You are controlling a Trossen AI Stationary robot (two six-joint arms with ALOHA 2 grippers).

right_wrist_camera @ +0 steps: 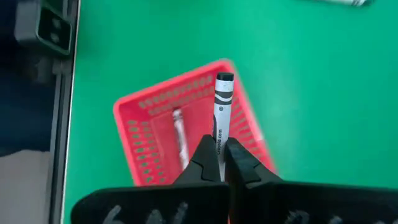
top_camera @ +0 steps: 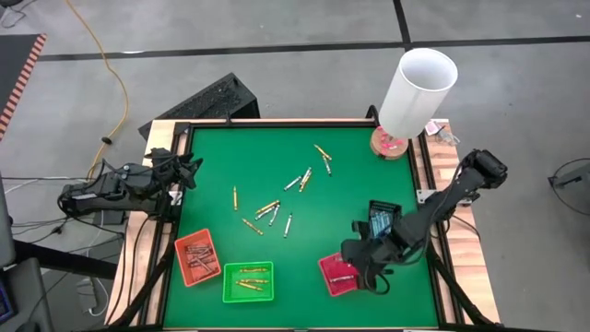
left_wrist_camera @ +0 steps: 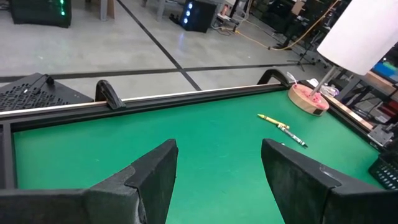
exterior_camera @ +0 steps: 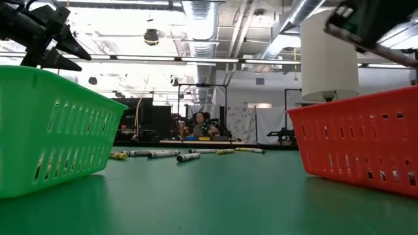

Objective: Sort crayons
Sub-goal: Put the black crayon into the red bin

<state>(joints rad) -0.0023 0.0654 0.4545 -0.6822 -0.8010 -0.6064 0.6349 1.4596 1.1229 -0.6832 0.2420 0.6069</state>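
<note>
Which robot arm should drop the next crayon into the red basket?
The right one. Its hand is shut on a grey crayon directly above the red basket. The left hand waits open at the table's far left edge, holding nothing.

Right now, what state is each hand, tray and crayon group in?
Right hand: shut on a grey crayon, above the red tray.
Left hand: open, empty, at the table's left edge.
Red tray: holds one crayon.
Orange tray: holds crayons.
Green tray: holds crayons.
Loose crayons: scattered mid-table.

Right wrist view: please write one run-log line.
right gripper: shut on grey crayon | above red tray | left gripper: open, idle
</note>
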